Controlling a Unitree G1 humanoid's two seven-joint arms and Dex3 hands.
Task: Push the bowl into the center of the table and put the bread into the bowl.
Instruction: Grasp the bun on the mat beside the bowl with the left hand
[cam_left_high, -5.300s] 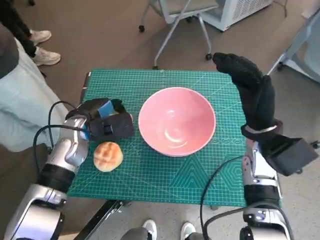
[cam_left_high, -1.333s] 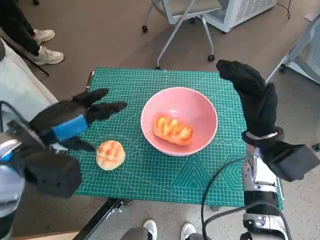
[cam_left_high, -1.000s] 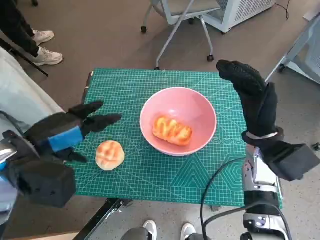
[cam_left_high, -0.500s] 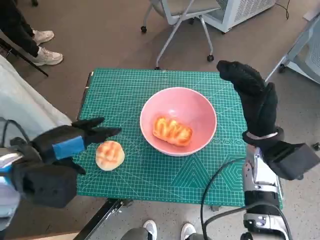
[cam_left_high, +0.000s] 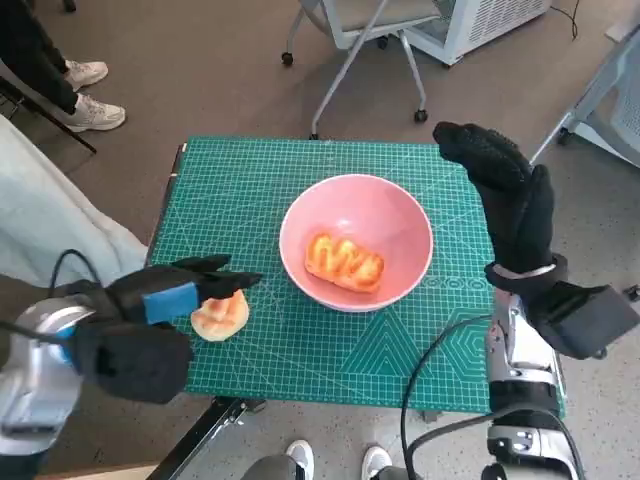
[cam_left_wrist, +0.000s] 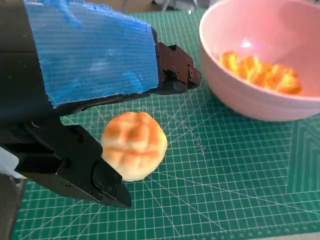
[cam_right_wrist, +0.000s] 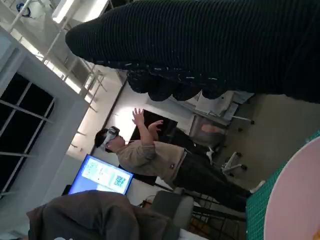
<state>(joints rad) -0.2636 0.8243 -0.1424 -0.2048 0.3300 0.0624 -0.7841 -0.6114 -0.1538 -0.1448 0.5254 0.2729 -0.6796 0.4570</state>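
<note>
Over round bun (cam_left_high: 220, 314), left robot hand (cam_left_high: 165, 300), fingers apart.

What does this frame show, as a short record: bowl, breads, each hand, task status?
bowl: pink bowl near the centre of the green mat
bread in bowl: long glazed bread
bread on mat: round bun, beside the bowl
left hand: over the round bun, fingers either side, grip not confirmed
right hand: raised by the mat's right edge, holding nothing
status: round bun not yet in bowl
</note>
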